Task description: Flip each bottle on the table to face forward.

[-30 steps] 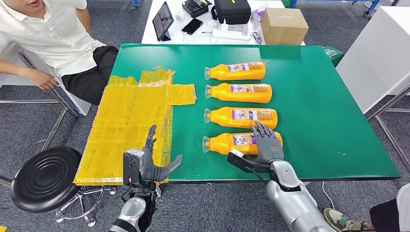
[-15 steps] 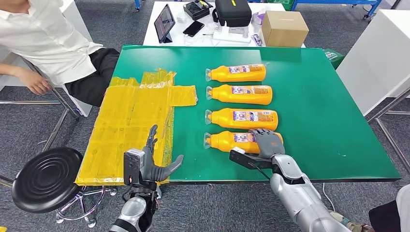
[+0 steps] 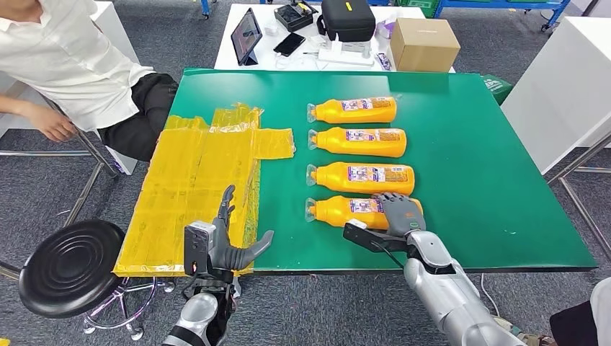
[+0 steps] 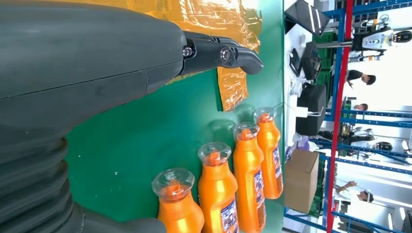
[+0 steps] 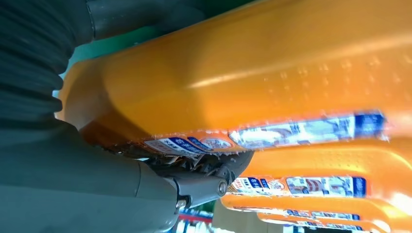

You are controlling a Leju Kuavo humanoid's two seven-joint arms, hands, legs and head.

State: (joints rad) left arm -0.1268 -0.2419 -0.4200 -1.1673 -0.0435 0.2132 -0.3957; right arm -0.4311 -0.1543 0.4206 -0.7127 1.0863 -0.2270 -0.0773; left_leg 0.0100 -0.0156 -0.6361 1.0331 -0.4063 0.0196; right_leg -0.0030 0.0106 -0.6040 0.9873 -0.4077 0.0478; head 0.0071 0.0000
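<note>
Head view | right hand [image 3: 400,214] grips nearest bottle [image 3: 346,210] | base end

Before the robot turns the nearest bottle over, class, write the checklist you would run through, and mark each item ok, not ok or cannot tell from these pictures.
1. Right hand rests on the nearest bottle: ok.
2. Fingers fully wrapped around that bottle: cannot tell; the right wrist view shows fingers against its labelled side.
3. Gap to the second bottle for rolling: ok, the two lie apart.
4. Left hand away from the bottles, fingers apart at the table's near edge: ok.
5. Yellow bags clear of the bottle row: ok.
6. Seated person back from the green table: ok.
</note>
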